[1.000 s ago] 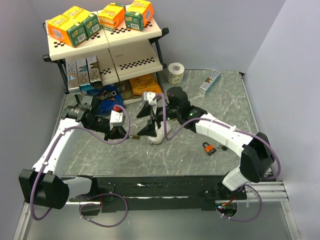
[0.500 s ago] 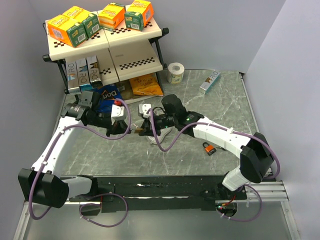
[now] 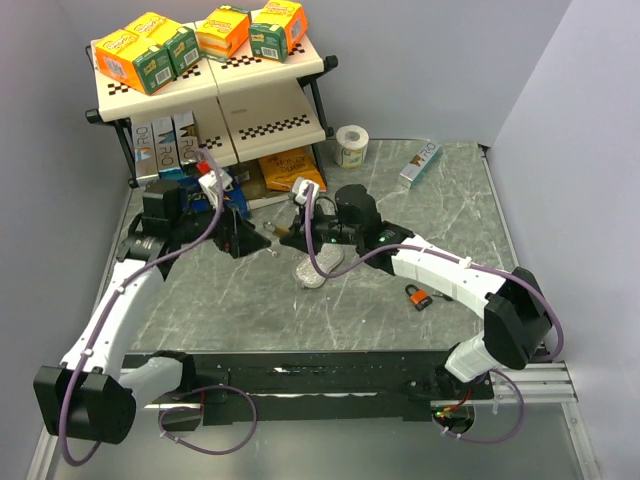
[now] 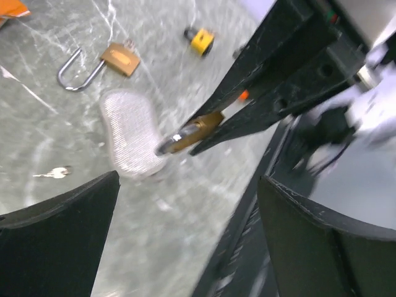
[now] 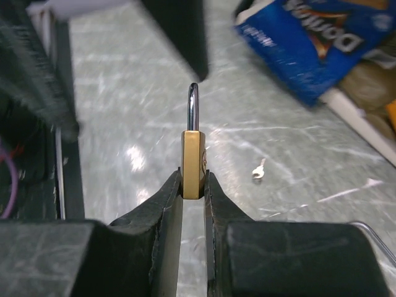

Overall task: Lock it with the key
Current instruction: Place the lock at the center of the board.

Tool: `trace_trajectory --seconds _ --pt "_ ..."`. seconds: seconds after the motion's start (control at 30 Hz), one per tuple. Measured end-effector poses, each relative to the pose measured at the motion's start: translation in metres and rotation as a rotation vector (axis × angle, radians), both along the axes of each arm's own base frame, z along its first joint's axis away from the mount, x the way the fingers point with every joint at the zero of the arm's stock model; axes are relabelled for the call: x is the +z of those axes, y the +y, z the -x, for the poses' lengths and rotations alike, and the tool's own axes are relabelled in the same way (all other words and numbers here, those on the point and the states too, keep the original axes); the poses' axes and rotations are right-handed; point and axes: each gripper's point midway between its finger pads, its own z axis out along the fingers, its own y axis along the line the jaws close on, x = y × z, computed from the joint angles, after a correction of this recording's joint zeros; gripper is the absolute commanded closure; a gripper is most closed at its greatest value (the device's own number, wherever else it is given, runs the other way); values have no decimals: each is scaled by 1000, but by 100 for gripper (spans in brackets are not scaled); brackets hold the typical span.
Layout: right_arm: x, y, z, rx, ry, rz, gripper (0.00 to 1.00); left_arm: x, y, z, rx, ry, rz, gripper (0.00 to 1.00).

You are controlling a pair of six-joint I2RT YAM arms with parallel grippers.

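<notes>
A brass padlock (image 5: 192, 162) stands shackle-up, and my right gripper (image 5: 192, 180) is shut on its body, above the grey table. From the left wrist view the same padlock (image 4: 197, 130) shows between those black fingers. My left gripper (image 4: 185, 247) is open and empty, left of the padlock; from above, the left gripper (image 3: 250, 240) sits just left of the right gripper (image 3: 284, 236). A small silver key (image 5: 259, 168) lies loose on the table, and the key (image 3: 272, 252) is below and between the two grippers.
A grey mesh pad (image 3: 315, 268) lies under the right arm. A second brass padlock (image 4: 117, 59) with open shackle and an orange padlock (image 3: 418, 296) lie on the table. A blue chip bag (image 5: 315, 37), a shelf rack (image 3: 215, 90), a toilet paper roll (image 3: 351, 146) stand behind.
My left gripper opened, let go of the padlock and moved up and toward the shelf. My right gripper closed on the padlock and holds it alone.
</notes>
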Motion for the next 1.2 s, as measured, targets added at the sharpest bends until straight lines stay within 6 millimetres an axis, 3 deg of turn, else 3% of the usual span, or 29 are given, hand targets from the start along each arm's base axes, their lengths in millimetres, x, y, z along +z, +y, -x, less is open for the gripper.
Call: trace_trajectory --seconds 0.37,0.6,0.8,0.93,0.97,1.07,1.2 --pt "22 -1 -27 -222 70 -87 100 28 1 -38 401 375 377 4" --pt "47 12 -31 -255 41 -138 100 21 -10 -45 497 470 458 3" --pt "40 22 -26 -254 48 -125 100 20 -6 -54 553 460 476 18" --pt "32 28 -23 -254 56 -109 100 20 -8 -56 550 456 481 40" --pt "30 28 -22 -255 58 -108 100 20 -10 -55 546 457 481 42" --pt "29 29 -24 -264 62 -105 100 22 -13 -54 537 458 484 40" --pt "31 30 -26 -280 66 -112 100 23 -15 -53 533 460 488 30"
